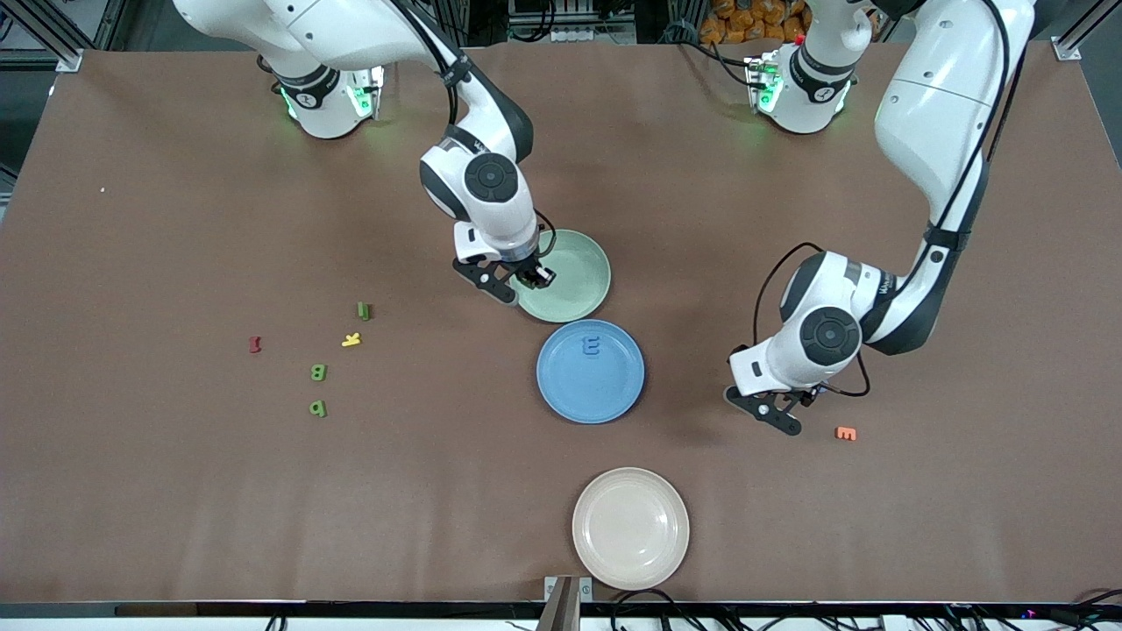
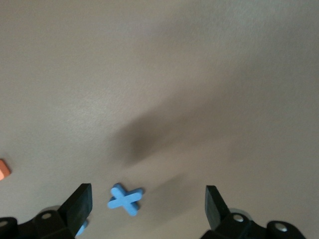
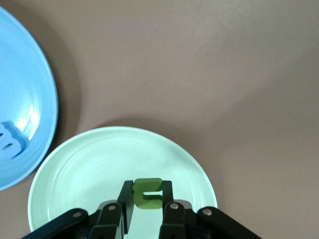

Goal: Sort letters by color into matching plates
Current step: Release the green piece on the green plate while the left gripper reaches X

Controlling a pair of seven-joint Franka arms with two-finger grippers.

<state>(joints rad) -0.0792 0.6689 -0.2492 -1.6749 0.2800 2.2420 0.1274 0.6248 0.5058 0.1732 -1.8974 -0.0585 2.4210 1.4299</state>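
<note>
- Right gripper [image 3: 147, 205] up over the mint green plate [image 1: 578, 294], fingers pinched narrow on a green letter [image 3: 148, 193], held just above the plate's bare middle.
- Left gripper [image 2: 148, 205] down low over the bare table [image 1: 175, 491] toward the left arm's end, fingers spread wide with nothing between them.
- Blue X letter [image 2: 125, 199] flat on the table between those open fingers, closer to one of them, not touched by either; a scrap of something else blue peeking out under that same finger, can't tell what.
- Orange letter [image 1: 846, 433] on the table just beside the left gripper, a bit nearer the front camera.
- Blue plate [image 1: 614, 399] just beside the green one and nearer the camera, rims almost touching, with one blue letter E [image 1: 592, 345] lying in it near the edge closest to the green plate.
- Cream plate [image 1: 653, 561] nearer the camera again, close to the table edge, apart from the blue one.
- Toward the right arm's end, a loose bunch of letters well apart from the plates: three green ones [image 1: 319, 372], a yellow one [image 1: 351, 339] and a red one [image 1: 255, 344], none touching.
</note>
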